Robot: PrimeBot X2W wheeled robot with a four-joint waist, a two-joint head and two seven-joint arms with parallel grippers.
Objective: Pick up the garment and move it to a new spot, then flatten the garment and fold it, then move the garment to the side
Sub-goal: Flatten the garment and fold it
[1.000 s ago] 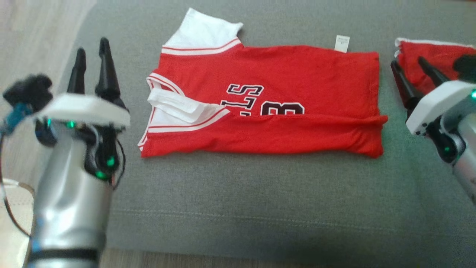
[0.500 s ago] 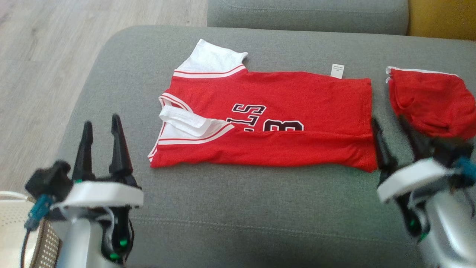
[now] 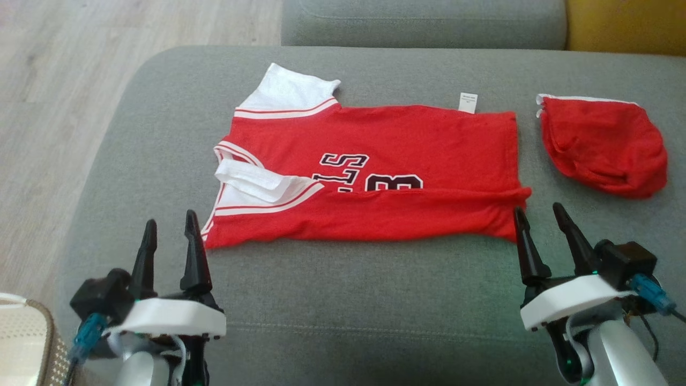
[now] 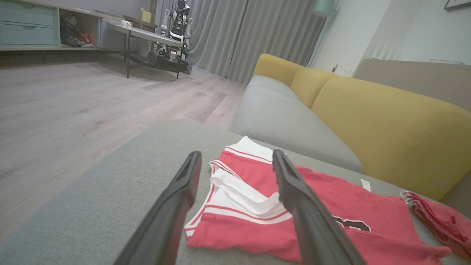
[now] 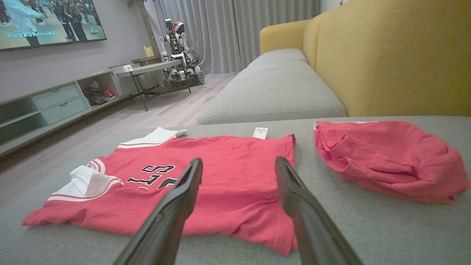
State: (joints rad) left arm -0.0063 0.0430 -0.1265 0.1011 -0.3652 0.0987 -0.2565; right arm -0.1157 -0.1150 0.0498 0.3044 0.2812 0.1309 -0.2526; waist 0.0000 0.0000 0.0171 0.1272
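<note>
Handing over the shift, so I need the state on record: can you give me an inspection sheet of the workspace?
Surface: grey cushion, smooth.
Job's things: jersey lies flat, near edge folded over its lettering, one white sleeve sticking out.
Clutter: red bundle, right of the jersey, apart from it.
Grippers: left gripper and right gripper open, empty, near the jersey's front corners.
Cables: left cable, right cable, blue-plugged, at the wrists.
Surroundings: wood floor, yellow backrest, TV, another robot.
</note>
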